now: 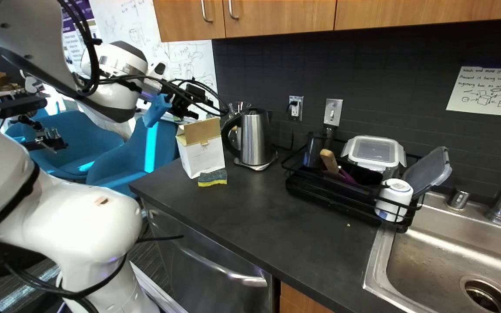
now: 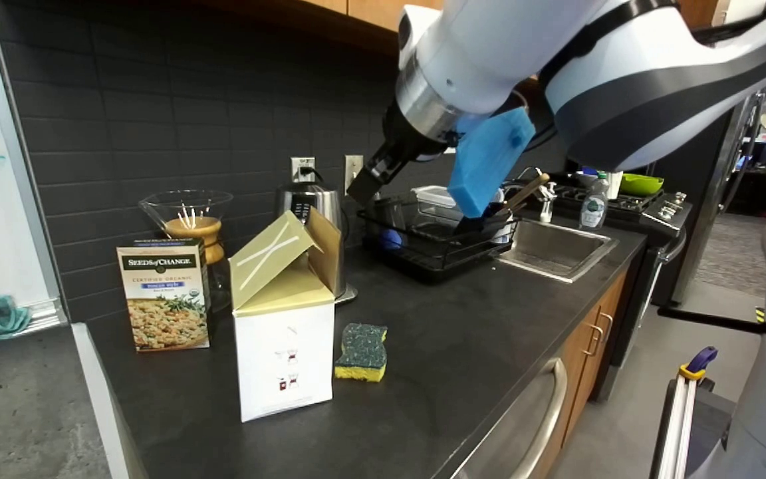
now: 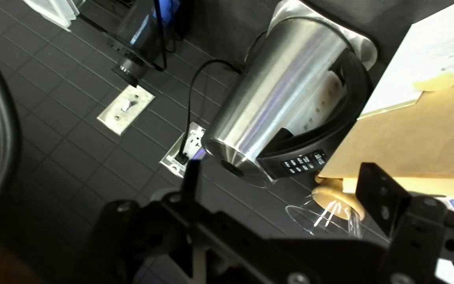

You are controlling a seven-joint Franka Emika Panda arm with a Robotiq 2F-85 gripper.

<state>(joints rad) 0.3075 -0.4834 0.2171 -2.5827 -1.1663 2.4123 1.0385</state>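
Note:
My gripper (image 3: 281,171) is open, with its two black fingers wide apart and nothing between them. It is above the counter in both exterior views (image 1: 194,104) (image 2: 371,181), near the kettle and the open box. The steel kettle (image 3: 274,90) with a black handle stands on its base; it also shows in an exterior view (image 1: 254,137). A white box (image 2: 286,359) stands upright with its top flaps raised; its brown flap (image 3: 408,146) shows in the wrist view. A green and yellow sponge (image 2: 362,352) lies beside the box. The gripper appears to touch none of them.
A glass coffee maker with a wooden collar (image 2: 197,229) and a Seeds of Change box (image 2: 165,296) stand behind the white box. A black dish rack (image 1: 333,191) holds containers and a mug, beside the sink (image 1: 379,261). Wooden cabinets (image 1: 276,17) hang overhead.

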